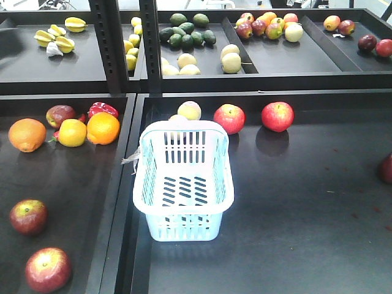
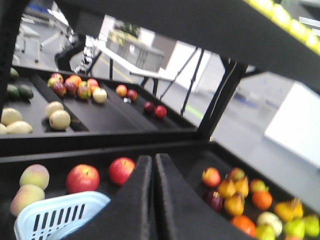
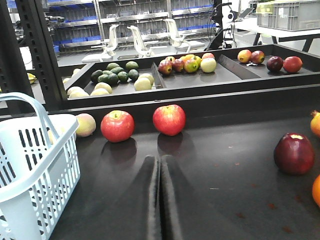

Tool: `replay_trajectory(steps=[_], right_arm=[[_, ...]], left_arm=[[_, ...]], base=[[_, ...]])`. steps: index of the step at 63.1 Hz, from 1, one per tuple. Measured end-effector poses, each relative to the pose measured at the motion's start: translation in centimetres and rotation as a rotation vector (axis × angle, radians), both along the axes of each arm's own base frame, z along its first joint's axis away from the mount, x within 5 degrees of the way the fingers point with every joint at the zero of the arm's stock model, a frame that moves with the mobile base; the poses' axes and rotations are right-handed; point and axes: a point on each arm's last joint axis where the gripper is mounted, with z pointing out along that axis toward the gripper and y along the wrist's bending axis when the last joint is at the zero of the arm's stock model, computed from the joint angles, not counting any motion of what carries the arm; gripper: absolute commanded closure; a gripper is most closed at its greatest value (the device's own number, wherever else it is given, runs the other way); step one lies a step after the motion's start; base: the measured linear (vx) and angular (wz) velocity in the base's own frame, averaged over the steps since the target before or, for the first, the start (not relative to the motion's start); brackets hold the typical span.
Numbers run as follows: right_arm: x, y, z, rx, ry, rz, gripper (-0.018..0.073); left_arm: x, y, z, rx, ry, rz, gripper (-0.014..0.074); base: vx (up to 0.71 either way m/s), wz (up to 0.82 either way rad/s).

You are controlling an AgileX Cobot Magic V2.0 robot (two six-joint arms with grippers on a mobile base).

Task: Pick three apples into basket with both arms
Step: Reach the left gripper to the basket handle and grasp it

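The pale blue basket (image 1: 182, 209) stands at the left side of the dark tray with nothing inside it. Two red apples (image 1: 229, 118) (image 1: 277, 116) rest just behind it, and a darker apple (image 1: 386, 168) peeks in at the right edge. Only my left gripper shows in the front view, as a dark blur at the upper left edge. In the left wrist view my left gripper (image 2: 153, 159) is shut and holds nothing, raised above the basket (image 2: 55, 217), with both apples (image 2: 82, 178) (image 2: 121, 170) beyond it. My right gripper (image 3: 159, 159) is shut and holds nothing, low over the tray, facing the two apples (image 3: 117, 126) (image 3: 169, 119). The dark apple (image 3: 294, 153) lies to its right.
The left tray holds two more red apples (image 1: 28, 216) (image 1: 48, 269), oranges (image 1: 102, 128) and a yellow fruit (image 1: 72, 132). Pale fruits (image 1: 189, 110) sit behind the basket. A raised divider (image 1: 128, 184) separates the trays. A back shelf holds avocados (image 1: 187, 33) and mixed fruit.
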Motion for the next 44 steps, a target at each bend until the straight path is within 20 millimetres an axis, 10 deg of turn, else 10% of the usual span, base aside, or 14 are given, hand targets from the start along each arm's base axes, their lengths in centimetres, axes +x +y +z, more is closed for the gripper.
replay_trajectory(steps=[26, 44], right_arm=[[0.0, 0.0, 0.0, 0.0, 0.0, 0.0, 0.0561], [0.0, 0.0, 0.0, 0.0, 0.0, 0.0, 0.0561]], left_arm=[[13.5, -2.3, -3.7, 0.246, 0.086, -0.265, -0.0007], [20.1, -5.1, -6.8, 0.472, 0.09, -0.463, -0.0032]], base=[[0.0, 0.0], [0.0, 0.0]])
